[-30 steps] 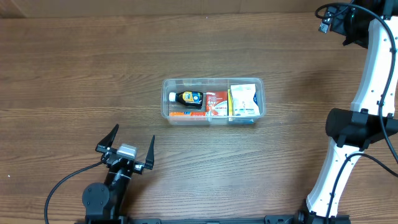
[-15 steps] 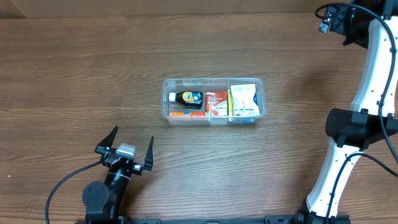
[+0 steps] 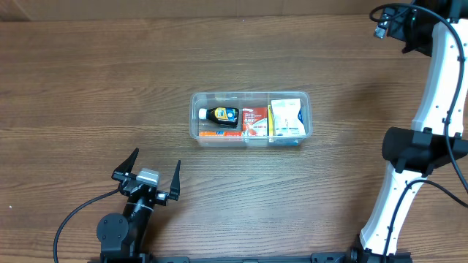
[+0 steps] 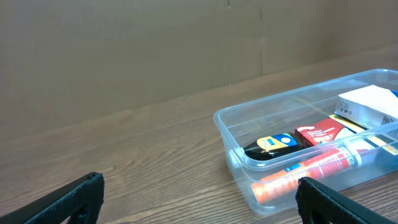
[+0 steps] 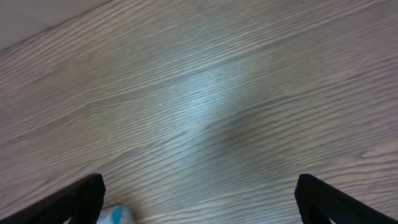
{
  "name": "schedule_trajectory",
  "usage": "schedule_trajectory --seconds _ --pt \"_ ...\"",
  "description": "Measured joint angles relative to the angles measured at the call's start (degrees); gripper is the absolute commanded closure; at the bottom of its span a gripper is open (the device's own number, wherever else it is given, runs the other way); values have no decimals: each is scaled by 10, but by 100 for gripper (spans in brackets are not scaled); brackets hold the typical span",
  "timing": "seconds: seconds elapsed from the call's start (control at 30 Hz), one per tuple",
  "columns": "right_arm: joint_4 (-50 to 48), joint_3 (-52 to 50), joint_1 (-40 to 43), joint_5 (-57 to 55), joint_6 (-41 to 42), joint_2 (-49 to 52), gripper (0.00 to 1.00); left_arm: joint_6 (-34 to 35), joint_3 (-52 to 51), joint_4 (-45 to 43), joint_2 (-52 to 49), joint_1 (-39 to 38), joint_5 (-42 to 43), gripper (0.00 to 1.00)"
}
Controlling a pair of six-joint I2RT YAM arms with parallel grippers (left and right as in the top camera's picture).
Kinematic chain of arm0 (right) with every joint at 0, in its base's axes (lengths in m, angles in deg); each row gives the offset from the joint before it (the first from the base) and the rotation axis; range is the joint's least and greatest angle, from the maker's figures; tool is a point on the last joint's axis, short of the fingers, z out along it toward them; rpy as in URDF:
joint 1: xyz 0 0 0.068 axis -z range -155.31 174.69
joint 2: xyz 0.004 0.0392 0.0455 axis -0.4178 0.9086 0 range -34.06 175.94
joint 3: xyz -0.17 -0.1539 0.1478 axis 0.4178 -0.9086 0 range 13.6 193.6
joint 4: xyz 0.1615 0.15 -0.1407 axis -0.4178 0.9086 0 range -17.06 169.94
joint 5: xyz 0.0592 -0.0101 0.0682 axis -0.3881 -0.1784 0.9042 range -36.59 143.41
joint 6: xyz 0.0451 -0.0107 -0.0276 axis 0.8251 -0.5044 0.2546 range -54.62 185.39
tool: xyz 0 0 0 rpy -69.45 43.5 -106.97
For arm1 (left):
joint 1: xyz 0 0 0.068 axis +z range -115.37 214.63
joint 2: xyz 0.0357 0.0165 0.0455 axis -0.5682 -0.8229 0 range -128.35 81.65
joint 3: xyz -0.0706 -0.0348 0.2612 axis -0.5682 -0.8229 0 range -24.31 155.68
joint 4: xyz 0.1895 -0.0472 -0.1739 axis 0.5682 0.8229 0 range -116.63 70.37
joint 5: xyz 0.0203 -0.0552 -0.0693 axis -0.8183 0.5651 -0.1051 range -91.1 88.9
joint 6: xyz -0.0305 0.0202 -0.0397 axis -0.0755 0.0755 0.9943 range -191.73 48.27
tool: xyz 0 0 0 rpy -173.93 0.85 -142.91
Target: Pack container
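Clear container [image 3: 250, 93], well apart from left end effector [image 3: 157, 156], seemingly untouched

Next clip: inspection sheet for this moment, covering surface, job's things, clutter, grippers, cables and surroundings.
Surface: wooden table, bare grain, no spills seen.
Job's things: clear container mid-table, holding a dark bottle on its side, a red box, a white packet and an orange tube.
Clutter: a white-and-blue item by the right gripper.
Grippers: left gripper open, empty, apart from the container; right gripper open, empty, over bare wood.
Cables: black cable looping at the left arm; another along the right arm.
Surroundings: cardboard wall behind the table.
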Motion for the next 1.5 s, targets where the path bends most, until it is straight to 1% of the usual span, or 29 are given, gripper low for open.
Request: schedule_trajectory --seconds 0.13,0.17,0.27,0.37,0.43,0.5,0.53,0.67,0.7,0.73,0.77,0.83,0.87,0.93,1.17,1.23,1.37,1.5 --pt "0 0 -40 -1 0 -27 0 0 0 0 0 0 0 0" --pt "0 0 -66 0 0 -54 0 0 0 0 0 0 0 0" --pt "-14 0 -105 0 0 -114 0 0 0 0 0 0 0 0" --pt "-73 -27 -136 1 0 -208 0 0 0 0 0 0 0 0" --pt "-140 -83 -144 2 0 -294 0 0 0 0 0 0 0 0" --pt "-235 -175 -144 6 0 -385 0 0 0 0 0 0 0 0" --pt "-265 -206 -144 9 0 -415 0 0 0 1 0 0 0 0" --pt "-500 -458 -144 19 0 -572 0 0 0 0 0 0 0 0" --pt "-534 -505 -144 21 0 -598 0 0 0 1 0 0 0 0" --pt "-644 -663 -144 26 0 -675 0 0 0 1 1 0 0 0" --pt "-702 -763 -144 29 1 -726 0 0 0 1 1 0 0 0" --pt "-754 -857 -144 31 1 -775 0 0 0 0 1 0 0 0" --pt "-805 -931 -144 32 1 -814 0 0 0 -1 1 0 0 0" --pt "-838 -1054 -144 33 2 -896 0 0 0 0 1 0 0 0" --pt "-948 -1328 -144 48 2 -1090 0 0 0 1 1 0 0 0" --pt "-970 -1384 -144 54 2 -1135 0 0 0 1 1 0 0 0" --pt "-996 -1464 -144 59 2 -1197 0 0 0 1 1 0 0 0" --pt "-1001 -1522 -144 61 2 -1238 0 0 0 1 1 0 0 0"
